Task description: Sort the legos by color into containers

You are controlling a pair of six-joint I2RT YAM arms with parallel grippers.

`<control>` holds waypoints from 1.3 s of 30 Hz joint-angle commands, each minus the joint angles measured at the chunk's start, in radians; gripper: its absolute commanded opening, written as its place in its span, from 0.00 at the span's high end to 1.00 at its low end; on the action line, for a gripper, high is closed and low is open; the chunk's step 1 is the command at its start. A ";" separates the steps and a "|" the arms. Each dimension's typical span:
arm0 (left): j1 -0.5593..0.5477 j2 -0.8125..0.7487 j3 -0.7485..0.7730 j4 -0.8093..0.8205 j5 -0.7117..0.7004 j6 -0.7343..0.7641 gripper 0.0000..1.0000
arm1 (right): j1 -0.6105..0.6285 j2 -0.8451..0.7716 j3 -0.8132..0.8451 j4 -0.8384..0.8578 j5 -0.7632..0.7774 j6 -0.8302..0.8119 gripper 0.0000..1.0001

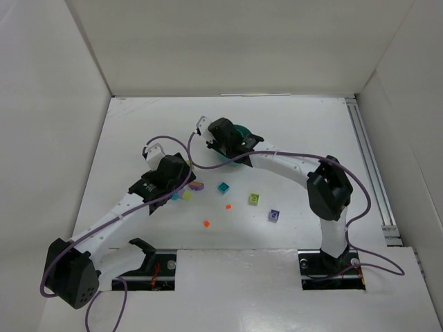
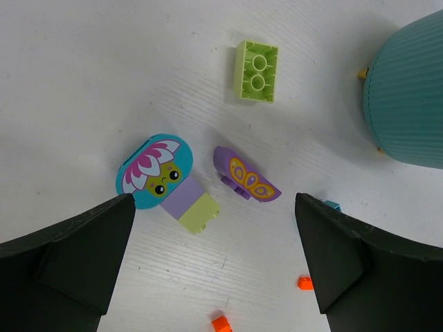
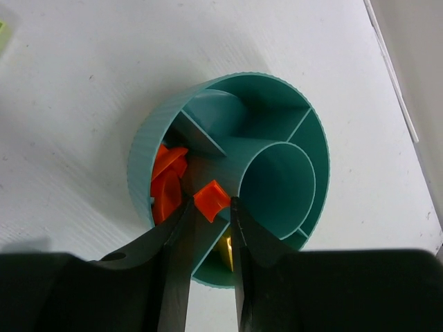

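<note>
Legos (image 1: 223,187) mostly loose on the white table (image 1: 138,131), a few inside the round teal dish (image 3: 320,149) toward the far middle of it. My right gripper (image 3: 210,207) is over the dish, jaws narrow, pinching one small orange lego (image 3: 211,198) at the tips, right above a divider beside the central cup (image 3: 280,181). Wedge to the left of that in the wrist view holds more orange pieces (image 3: 166,185). Something yellow (image 3: 225,253) shows in a wedge nearer the camera, mostly hidden by my finger, can't tell its shape. My left gripper (image 2: 214,200) hangs over the table, jaws wide apart, gripping nothing. Its dark fingers (image 2: 76,256) sit on either side of a small cluster: a teal round piece with flower and face (image 2: 154,171) joined to a purple-and-lime block (image 2: 192,206), and just beside it, not touching, a purple butterfly piece (image 2: 246,181). A two-stud lime brick (image 2: 257,70) lies farther out, near the dish's ribbed outer wall. Two tiny orange bits (image 2: 304,282) lie low in that view, one by the finger on the right, and a teal bit (image 2: 332,205) peeks out at that finger's tip. Top view: teal brick (image 1: 223,187), small lime brick (image 1: 254,198), purple brick (image 1: 274,215) and two orange specks (image 1: 206,223) scattered on the near side of the dish, between my arms, all apart from each other.
</note>
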 commanded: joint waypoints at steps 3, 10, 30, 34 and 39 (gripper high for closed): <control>0.000 0.006 0.037 0.015 0.034 0.026 0.00 | -0.002 -0.031 0.026 0.006 -0.029 -0.004 0.62; 0.000 0.006 0.006 0.015 0.100 0.026 0.00 | -0.002 -0.089 -0.017 0.024 -0.059 -0.004 0.46; -0.381 0.180 -0.017 -0.178 0.186 -0.174 0.21 | -0.271 -0.539 -0.442 0.075 -0.150 0.091 0.00; -0.428 0.224 -0.017 -0.219 0.206 -0.244 0.36 | -0.308 -0.612 -0.532 0.098 -0.141 0.091 0.00; -0.437 0.259 -0.041 -0.161 0.269 -0.244 0.49 | -0.330 -0.674 -0.599 0.087 -0.153 0.100 0.01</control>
